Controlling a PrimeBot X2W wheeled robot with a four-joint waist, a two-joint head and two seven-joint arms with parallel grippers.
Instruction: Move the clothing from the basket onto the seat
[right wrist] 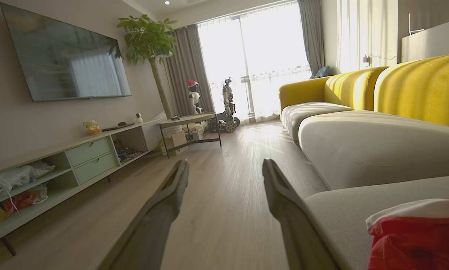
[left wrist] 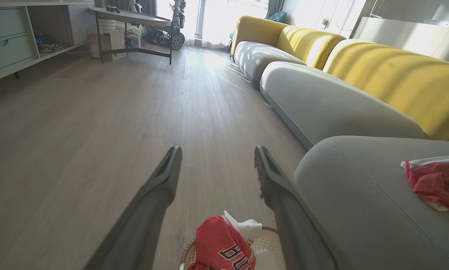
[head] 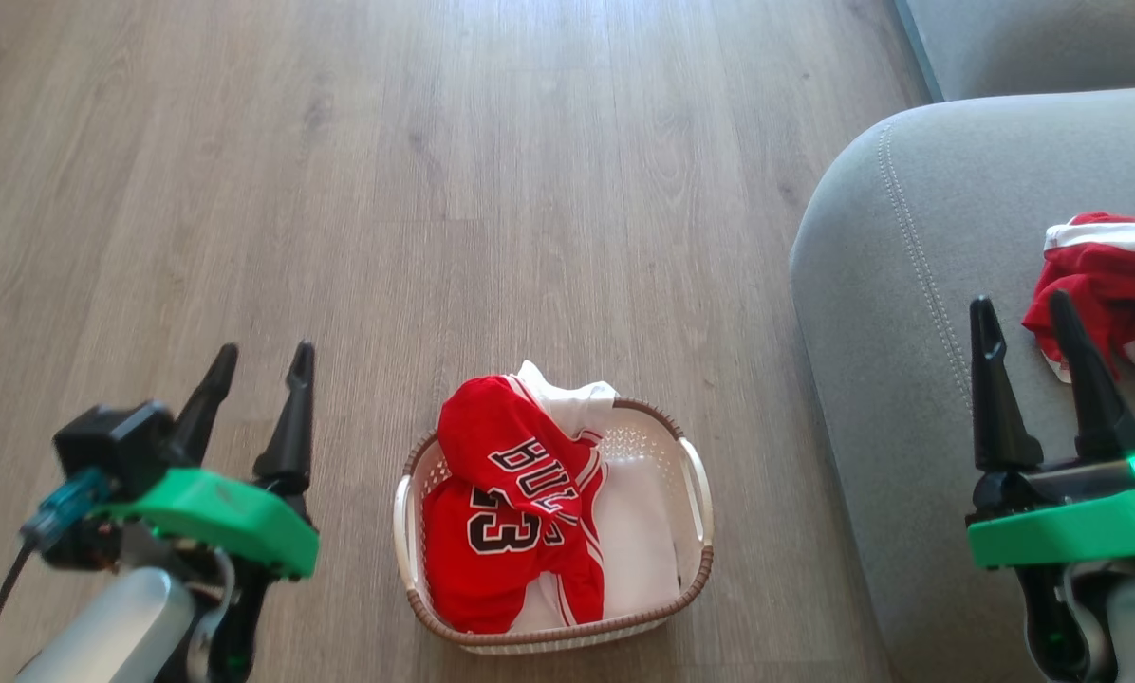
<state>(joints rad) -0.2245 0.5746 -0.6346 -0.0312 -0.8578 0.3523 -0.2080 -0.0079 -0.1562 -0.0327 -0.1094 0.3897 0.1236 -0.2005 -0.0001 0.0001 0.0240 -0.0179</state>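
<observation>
Head view: basket (head: 696,484) between end effectors (head: 266,348) (head: 1020,298)

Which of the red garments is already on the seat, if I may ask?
The crumpled one on the grey seat; the lettered one lies in the basket.

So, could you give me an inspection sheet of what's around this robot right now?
Surface: pale wood-plank floor.
Job's things: cream perforated plastic basket holds red jersey clothing and white fabric; another red garment lies on the grey fabric sofa seat.
Clutter: plastic bags on shelves of the low green-drawered cabinet.
Grippers: left gripper and right gripper both open, holding nothing.
Cables: thin black cable beside the left wrist.
Surroundings: yellow sofa backrests, wall-mounted television, potted tree.
</observation>
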